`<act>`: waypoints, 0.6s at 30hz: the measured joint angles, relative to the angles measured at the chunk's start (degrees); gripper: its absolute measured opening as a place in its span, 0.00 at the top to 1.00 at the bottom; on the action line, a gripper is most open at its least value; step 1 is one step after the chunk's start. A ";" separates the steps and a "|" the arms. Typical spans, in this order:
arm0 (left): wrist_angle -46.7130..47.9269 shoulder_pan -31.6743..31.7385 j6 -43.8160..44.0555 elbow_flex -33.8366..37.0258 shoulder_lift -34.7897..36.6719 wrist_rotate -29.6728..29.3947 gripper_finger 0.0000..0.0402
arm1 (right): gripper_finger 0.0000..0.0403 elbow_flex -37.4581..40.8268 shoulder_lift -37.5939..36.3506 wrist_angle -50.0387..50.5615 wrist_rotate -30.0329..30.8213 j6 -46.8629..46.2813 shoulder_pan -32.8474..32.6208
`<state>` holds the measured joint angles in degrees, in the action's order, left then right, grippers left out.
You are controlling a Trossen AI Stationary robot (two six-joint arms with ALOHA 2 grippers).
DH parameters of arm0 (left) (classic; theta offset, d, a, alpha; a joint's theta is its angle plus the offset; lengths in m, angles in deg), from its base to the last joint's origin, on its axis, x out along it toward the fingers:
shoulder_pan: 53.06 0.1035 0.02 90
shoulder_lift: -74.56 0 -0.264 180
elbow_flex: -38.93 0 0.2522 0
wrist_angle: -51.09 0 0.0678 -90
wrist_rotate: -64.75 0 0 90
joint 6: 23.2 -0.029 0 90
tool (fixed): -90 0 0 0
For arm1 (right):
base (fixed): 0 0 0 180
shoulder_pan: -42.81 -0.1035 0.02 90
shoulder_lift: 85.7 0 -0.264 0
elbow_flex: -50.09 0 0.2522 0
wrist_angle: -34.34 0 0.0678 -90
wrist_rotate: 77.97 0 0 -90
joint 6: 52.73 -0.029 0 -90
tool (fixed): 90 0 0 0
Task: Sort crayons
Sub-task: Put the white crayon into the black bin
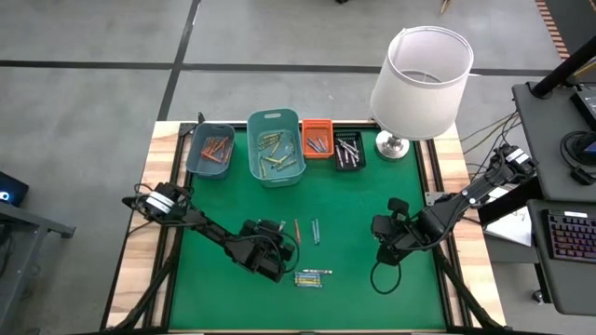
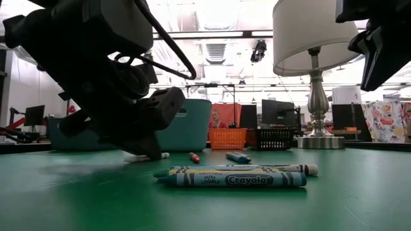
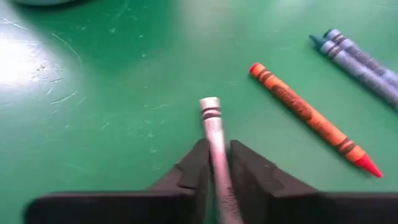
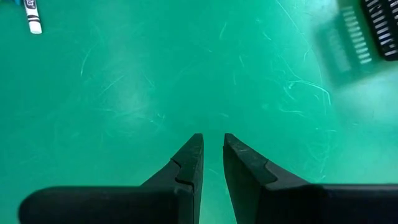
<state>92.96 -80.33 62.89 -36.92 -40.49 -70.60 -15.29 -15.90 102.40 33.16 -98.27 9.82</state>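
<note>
Two fingers of left gripper (image 3: 214, 163) clamped on grey-white crayon (image 3: 216, 140) low on green mat (image 1: 354, 200), orange crayon (image 3: 314, 118) and blue crayons (image 3: 357, 59) just beside; right gripper (image 4: 211, 155) empty, fingers narrowly apart, well off to the side.

The mat (image 1: 372, 205) is green. The grey crayon (image 3: 214, 134) has black stripes; the orange crayon (image 3: 311, 115) also.

"Crayola" and "ULTRA LAVABLE" on the nearest blue crayon (image 2: 232, 179), other wrappers unreadable
</note>
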 joint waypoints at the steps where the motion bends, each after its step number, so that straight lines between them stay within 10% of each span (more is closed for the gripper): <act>1: 0.44 -0.01 0.03 0.00 0.00 0.05 0.92 | 0.87 0.22 0.00 -0.29 0.00 0.03 0.00; 18: 0.05 -2.78 -19.10 0.50 11.99 -5.14 1.00 | 0.87 7.30 0.00 -24.79 0.62 13.46 0.00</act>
<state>93.00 -83.12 43.79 -36.41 -28.50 -75.74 -7.99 -15.90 77.62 33.78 -84.81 9.82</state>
